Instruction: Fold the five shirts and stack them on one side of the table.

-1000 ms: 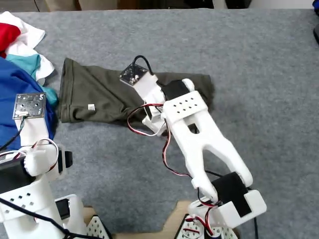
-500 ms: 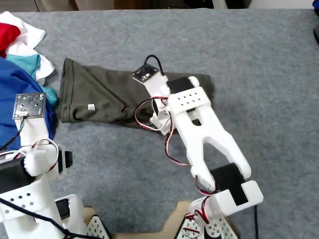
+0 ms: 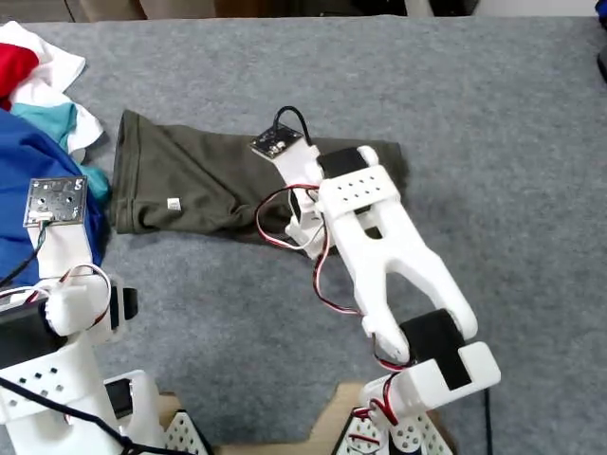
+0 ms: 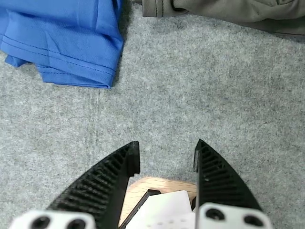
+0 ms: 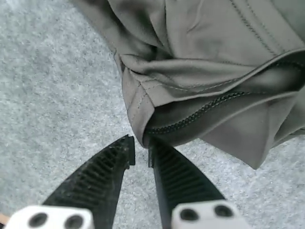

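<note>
High view: over the last second your right arm (image 3: pixel 379 237) carried its wrist a short way along the olive shirt (image 3: pixel 190 180) toward that shirt's right end. For the last half second it has held still. The olive shirt lies as a long band across the middle of the desk (image 3: pixel 474 114), and its outline is unchanged, so the shift dragged no cloth. The left arm (image 3: pixel 57 313) has not moved and sits at the near left corner beside the blue shirt (image 3: pixel 28 190). A heap of shirts (image 3: pixel 38 76) in red, white and teal lies at the far left corner. Left wrist view: the left hand (image 4: pixel 167 152) is released, jaws wide apart over bare desk. The blue shirt (image 4: pixel 62 43) and the near hem of the olive shirt (image 4: pixel 228 9) lie ahead of it, touching neither jaw. Right wrist view: the right hand (image 5: pixel 141 143) sits right at a doubled hem corner of the olive shirt (image 5: pixel 214 57), low over the desk. It is not clenched on that corner; its jaws stand slightly apart. Reading: the repositioning looks finished and the arm has settled on its grip spot. The olive shirt's fold is only partly done, no stack exists yet, and the other four shirts wait at the left.
</note>
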`<state>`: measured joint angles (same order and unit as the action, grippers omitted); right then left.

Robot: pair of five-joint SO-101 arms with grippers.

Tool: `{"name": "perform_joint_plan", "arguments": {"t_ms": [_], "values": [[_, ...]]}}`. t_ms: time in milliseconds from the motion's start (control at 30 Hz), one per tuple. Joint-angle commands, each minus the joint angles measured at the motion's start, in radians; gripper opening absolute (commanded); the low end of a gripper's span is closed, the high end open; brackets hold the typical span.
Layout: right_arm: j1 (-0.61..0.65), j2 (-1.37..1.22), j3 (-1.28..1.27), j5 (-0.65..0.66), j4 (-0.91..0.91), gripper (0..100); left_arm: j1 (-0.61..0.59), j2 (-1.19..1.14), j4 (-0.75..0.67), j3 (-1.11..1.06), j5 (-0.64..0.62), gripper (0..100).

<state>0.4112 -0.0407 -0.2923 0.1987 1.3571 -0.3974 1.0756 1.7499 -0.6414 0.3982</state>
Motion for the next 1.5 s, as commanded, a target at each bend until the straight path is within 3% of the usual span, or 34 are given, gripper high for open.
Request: {"name": "perform_joint_plan", "arguments": {"t_ms": [0, 800, 1467], "values": [[0.002, -0.002, -0.028, -0.006, -0.051, 6.9, 0.003, 0.004, 0.008, 0.0, 0.003, 20], [-0.004, -0.142, -0.036, -0.077, -0.149, 3.0, 0.003, -0.001, 0.008, 0.0, 0.006, 20], [-0.018, -0.148, 0.338, -0.068, -0.101, 0.5, 0.003, 0.002, 0.008, -0.002, 0.008, 20]]}}
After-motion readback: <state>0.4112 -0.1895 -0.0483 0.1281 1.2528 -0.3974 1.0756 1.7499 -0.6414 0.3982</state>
